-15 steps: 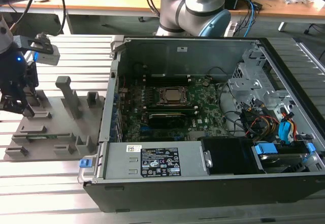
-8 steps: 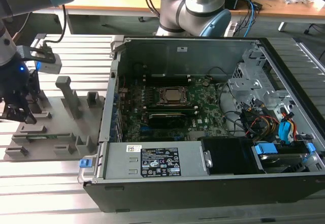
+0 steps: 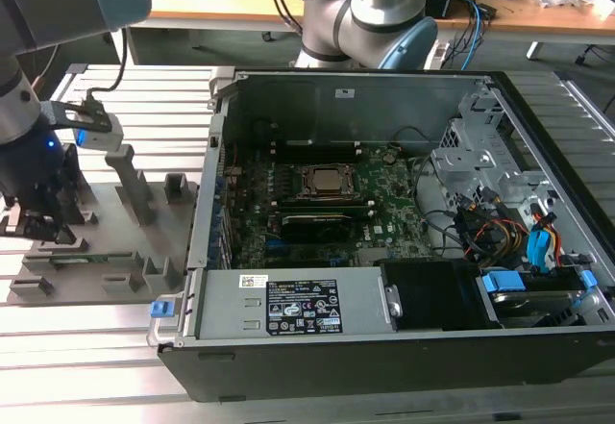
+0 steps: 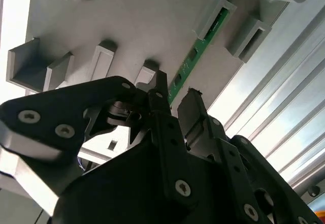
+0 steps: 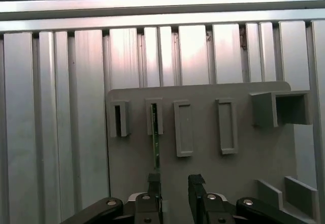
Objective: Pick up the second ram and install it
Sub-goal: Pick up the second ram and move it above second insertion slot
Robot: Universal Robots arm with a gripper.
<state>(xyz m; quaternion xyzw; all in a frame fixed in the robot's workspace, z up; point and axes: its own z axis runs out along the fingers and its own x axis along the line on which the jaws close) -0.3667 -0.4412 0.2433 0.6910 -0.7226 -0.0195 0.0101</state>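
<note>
In the exterior view the gripper (image 3: 38, 220) hangs low over a grey tray (image 3: 106, 241), to the exterior view's left of an open computer case (image 3: 384, 203). In the second wrist view its fingers are spread and hold nothing. The ram (image 4: 195, 56) stands on edge in the tray's slots, its near end just beside the fingertips. In the first wrist view the ram (image 5: 154, 142) lines up with one finger (image 5: 154, 186).

We find the tray (image 3: 106, 241) on the table (image 3: 96, 347), at the exterior view's left of the computer case (image 3: 384, 376). The second ram (image 5: 154, 142) stands in a tray slot, with the gripper (image 5: 175, 181) close over it.
</note>
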